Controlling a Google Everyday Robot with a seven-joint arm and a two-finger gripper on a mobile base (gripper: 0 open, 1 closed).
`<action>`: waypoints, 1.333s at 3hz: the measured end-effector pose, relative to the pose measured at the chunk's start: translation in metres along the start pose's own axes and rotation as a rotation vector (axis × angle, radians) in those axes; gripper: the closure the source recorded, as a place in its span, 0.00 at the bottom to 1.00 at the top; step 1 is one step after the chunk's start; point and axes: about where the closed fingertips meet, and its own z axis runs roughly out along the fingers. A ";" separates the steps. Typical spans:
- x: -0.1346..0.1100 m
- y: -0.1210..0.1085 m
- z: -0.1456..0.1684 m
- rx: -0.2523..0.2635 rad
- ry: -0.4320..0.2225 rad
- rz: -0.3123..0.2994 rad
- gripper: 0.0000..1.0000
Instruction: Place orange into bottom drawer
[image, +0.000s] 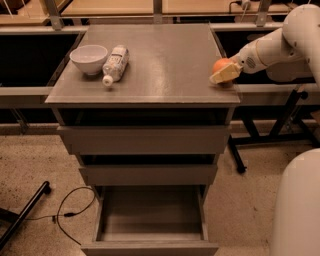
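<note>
claw (223, 74): at tabletop (160, 60) right edge; whether it grips, cannot tell
orange (220, 64): touching claw, just behind it
bottom drawer (150, 247): open, well below, leftward
risk: weak hold, orange rolls off edge

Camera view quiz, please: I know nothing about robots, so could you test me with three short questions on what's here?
1. True or false: the bottom drawer is pulled open.
2. What lies beside the bowl? A) a bottle B) a spoon C) a cup
3. Fill in: the gripper is at the right edge of the cabinet top, at the ____.
Key: 1 true; 2 A; 3 orange.
</note>
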 end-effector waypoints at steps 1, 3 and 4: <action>-0.003 0.004 -0.003 -0.016 -0.016 -0.012 0.63; -0.024 0.030 -0.058 -0.050 -0.053 -0.140 1.00; -0.037 0.063 -0.099 -0.060 -0.054 -0.233 1.00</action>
